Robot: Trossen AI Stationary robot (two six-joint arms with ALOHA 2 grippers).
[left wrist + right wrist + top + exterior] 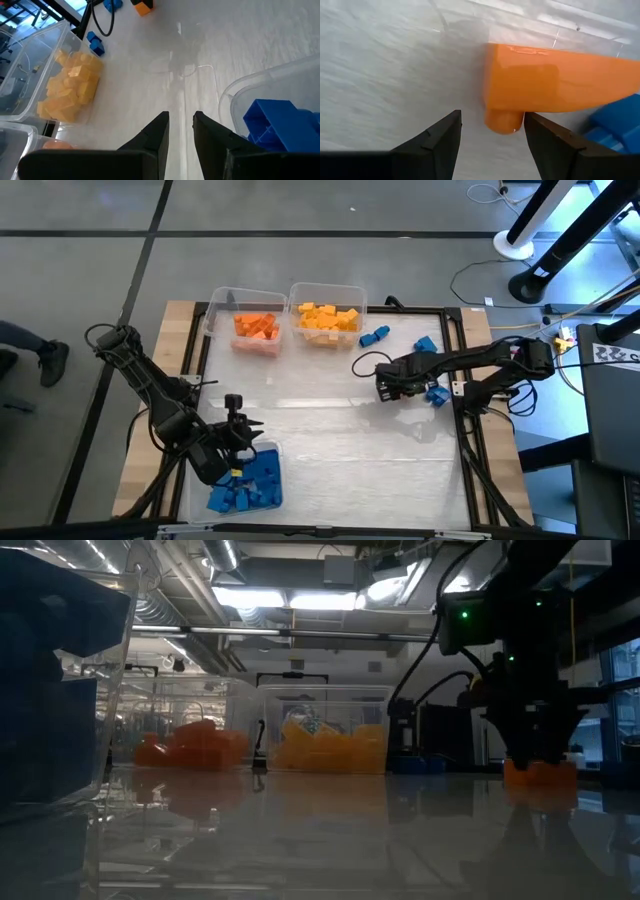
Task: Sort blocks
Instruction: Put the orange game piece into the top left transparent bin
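High view, desk: pale glossy desk (330, 430) inside a dark frame, on wooden boards.
High view, bins: three clear plastic rectangular bins with rounded corners; the orange bin (247, 320) and yellow bin (327, 312) sit side by side at the far edge, the blue bin (240, 480) at the near left corner.
High view, blocks: small moulded bricks, orange blocks (256, 326) and yellow blocks (329, 317) heaped in their bins, blue blocks (247, 485) heaped in the near bin; loose blue blocks (374, 336) lie on the desk near the yellow bin and by the right arm.
High view, left gripper (236, 432): over the far rim of the blue bin.
High view, right gripper (392, 387): low over the desk at right, beside loose blue bricks.
Low view: an orange block (539, 773) sits on the reflective desk directly under the right gripper; the bins stand behind.
Left wrist view: dark angular fingers (155, 135) stand a narrow gap apart, grasping nothing, above bare desk next to the blue bin's rim.
Right wrist view: fingers (440, 135) spread wide, released, flanking a round stud of the smooth, glossy orange block (555, 82), not clearly touching it; a blue brick lies just beside.
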